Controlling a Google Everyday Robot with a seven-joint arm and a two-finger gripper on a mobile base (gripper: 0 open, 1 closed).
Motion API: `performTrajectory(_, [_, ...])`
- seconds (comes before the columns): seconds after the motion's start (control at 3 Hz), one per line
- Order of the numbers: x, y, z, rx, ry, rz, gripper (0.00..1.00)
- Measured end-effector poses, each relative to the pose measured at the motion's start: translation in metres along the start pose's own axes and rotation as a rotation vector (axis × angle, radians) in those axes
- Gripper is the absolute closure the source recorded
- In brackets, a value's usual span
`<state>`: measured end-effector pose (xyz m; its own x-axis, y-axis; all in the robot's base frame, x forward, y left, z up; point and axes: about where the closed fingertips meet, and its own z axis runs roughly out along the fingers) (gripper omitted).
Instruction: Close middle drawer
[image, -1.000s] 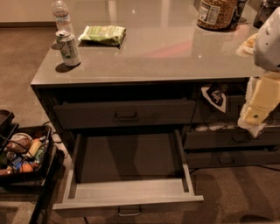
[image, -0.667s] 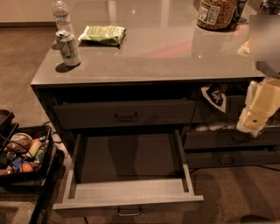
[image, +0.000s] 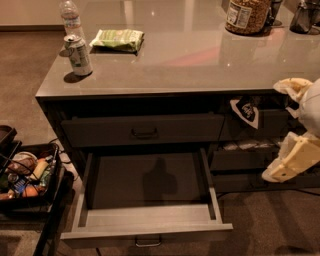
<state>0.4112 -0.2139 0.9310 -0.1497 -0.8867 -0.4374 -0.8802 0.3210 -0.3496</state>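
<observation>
The middle drawer (image: 145, 234) is pulled far out at the bottom centre, with its plain grey interior (image: 147, 182) empty and a small handle (image: 148, 243) on its front. Above it, another drawer (image: 142, 131) is shut. My gripper (image: 270, 131) is at the right edge, to the right of the open drawer and above its level, touching nothing. Its two cream fingers (image: 290, 160) stand apart with nothing between them.
On the grey counter (image: 190, 65) stand a soda can (image: 79, 55), a water bottle (image: 71, 17), a green snack bag (image: 117, 40) and a jar (image: 245, 15). More drawers (image: 240, 160) are to the right. A black bin (image: 25, 177) with items is on the floor at left.
My gripper has moved down a little along the right edge. The middle drawer has not moved.
</observation>
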Motion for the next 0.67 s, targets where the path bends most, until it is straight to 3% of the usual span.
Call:
performTrajectory(0.33, [-0.0189, 0.0015, -0.0023, 0.000, -0.077, 0.026, 0.00])
performTrajectory(0.67, [-0.0190, 0.0016, -0.0022, -0.001, -0.077, 0.026, 0.00])
